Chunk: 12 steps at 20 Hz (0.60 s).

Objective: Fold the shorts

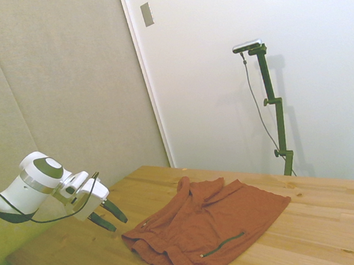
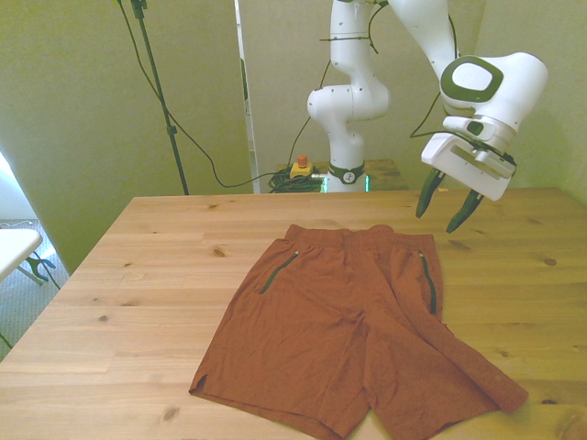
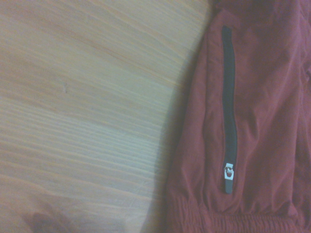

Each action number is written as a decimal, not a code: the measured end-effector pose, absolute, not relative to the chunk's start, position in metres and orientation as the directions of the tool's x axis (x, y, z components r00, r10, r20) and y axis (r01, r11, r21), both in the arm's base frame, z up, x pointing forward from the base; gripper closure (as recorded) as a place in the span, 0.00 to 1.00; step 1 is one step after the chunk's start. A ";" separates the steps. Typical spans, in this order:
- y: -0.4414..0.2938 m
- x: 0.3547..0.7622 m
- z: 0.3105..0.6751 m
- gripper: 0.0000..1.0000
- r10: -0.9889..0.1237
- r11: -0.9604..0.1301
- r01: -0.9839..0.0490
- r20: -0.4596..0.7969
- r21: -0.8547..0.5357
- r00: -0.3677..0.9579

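Observation:
The rust-orange shorts [image 2: 353, 325] lie spread flat on the wooden table [image 2: 147, 275], waistband toward the far edge, with a dark green zipper line on each side. In the side view the shorts [image 1: 207, 227] look wrinkled, one edge bunched up. My gripper [image 2: 449, 206] hangs open and empty above the table, just off the waistband corner at the front view's right. From the side, the gripper [image 1: 110, 218] is above the table, left of the shorts. The wrist view shows a zipper [image 3: 228, 111] and its pull close up, beside bare wood.
Bare wood surrounds the shorts on all sides, widest at the front view's left. A yellow box with a red button [image 2: 301, 167] and cables sit behind the table's far edge. A wall and a door panel [image 1: 253, 62] stand beyond the table.

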<state>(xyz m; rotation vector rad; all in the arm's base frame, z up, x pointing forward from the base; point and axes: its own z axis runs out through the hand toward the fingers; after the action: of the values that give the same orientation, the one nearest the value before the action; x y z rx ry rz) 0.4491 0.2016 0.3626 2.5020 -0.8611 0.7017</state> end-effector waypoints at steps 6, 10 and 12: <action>0.195 0.455 0.342 0.00 -0.429 -0.702 -0.663 0.590 0.260 0.685; 0.188 0.455 0.334 1.00 -0.419 -0.683 -0.667 0.589 0.296 0.691; 0.183 0.456 0.331 1.00 -0.411 -0.678 -0.667 0.593 0.308 0.692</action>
<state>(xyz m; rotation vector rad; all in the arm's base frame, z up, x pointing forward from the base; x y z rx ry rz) 0.4565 0.1832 0.3310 2.3907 -0.8274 0.6662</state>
